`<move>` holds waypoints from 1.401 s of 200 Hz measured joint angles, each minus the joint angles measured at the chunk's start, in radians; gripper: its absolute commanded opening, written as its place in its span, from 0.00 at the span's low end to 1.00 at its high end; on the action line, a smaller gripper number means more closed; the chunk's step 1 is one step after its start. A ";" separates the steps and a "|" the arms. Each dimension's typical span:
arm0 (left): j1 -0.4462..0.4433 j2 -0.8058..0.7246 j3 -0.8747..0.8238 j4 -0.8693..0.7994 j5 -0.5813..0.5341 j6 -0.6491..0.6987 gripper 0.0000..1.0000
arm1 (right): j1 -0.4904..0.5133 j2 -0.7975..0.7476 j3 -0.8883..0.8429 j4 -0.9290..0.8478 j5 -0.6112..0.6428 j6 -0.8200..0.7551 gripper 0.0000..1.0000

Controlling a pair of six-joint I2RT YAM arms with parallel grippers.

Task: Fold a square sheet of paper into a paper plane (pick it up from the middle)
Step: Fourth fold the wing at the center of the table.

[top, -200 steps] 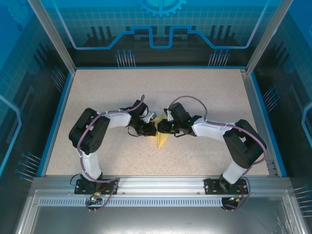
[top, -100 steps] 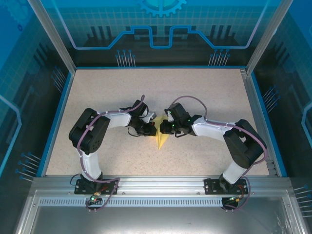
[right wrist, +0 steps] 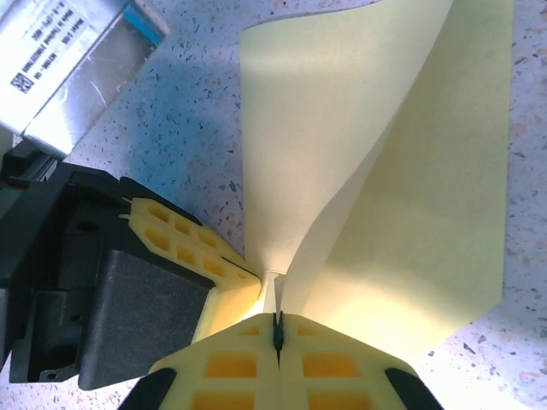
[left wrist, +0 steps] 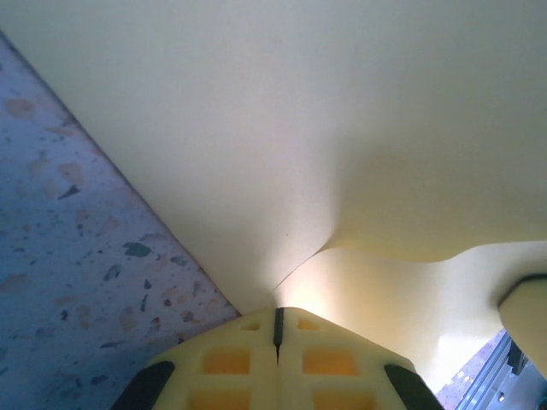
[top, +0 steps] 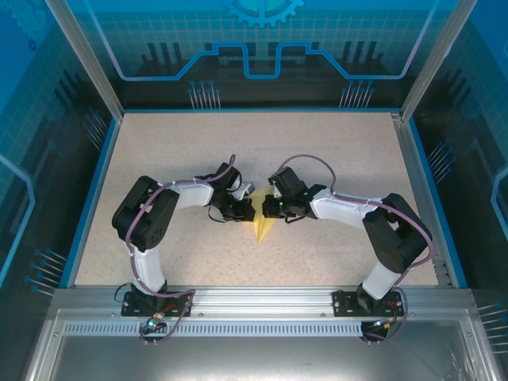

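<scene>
The yellow sheet of paper (top: 263, 226) is folded and held up between both arms near the table's middle, its pointed end hanging toward the front edge. My left gripper (left wrist: 277, 318) is shut on the paper (left wrist: 282, 145), which spreads wide above its tips. My right gripper (right wrist: 276, 323) is shut on the paper (right wrist: 376, 196) too, pinching a fold whose two flaps open upward. The left gripper's yellow fingers (right wrist: 184, 248) show just left of the right one, nearly touching it. In the top view the left gripper (top: 248, 209) and right gripper (top: 267, 208) meet over the sheet.
The speckled table (top: 175, 151) is walled by blue rails and clear panels. A metal frame bar (top: 254, 298) runs along the front by the arm bases. A labelled grey part of the left arm (right wrist: 68, 60) lies at the right wrist view's top left.
The right arm has shifted slightly right, away from the left gripper. The paper's point stays in nearly the same place.
</scene>
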 measured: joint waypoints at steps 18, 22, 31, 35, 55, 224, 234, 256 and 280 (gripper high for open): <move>0.000 0.000 0.000 0.000 0.000 0.000 0.03 | 0.006 0.029 0.025 -0.002 0.001 0.000 0.03; 0.000 0.000 0.000 0.000 0.000 0.000 0.03 | 0.008 0.034 0.029 -0.002 0.002 0.000 0.03; 0.000 0.000 0.000 0.000 0.000 0.000 0.03 | 0.011 0.045 0.036 -0.002 0.002 0.000 0.03; 0.000 0.000 0.000 0.000 0.000 0.000 0.03 | 0.013 0.049 0.039 -0.003 0.002 0.000 0.03; 0.000 0.000 0.000 0.000 0.001 0.000 0.03 | 0.015 0.066 0.053 -0.002 0.001 0.000 0.03; 0.046 -0.035 -0.069 0.053 0.048 -0.055 0.00 | 0.019 0.122 0.068 0.006 -0.021 -0.003 0.04; 0.048 -0.035 -0.072 0.059 0.053 -0.058 0.00 | 0.019 0.125 0.069 0.006 -0.022 -0.003 0.05; 0.052 -0.035 -0.077 0.072 0.060 -0.073 0.00 | 0.019 0.130 0.076 0.006 -0.025 -0.003 0.05; 0.059 -0.035 -0.084 0.082 0.071 -0.080 0.00 | 0.021 0.138 0.081 0.006 -0.029 -0.003 0.06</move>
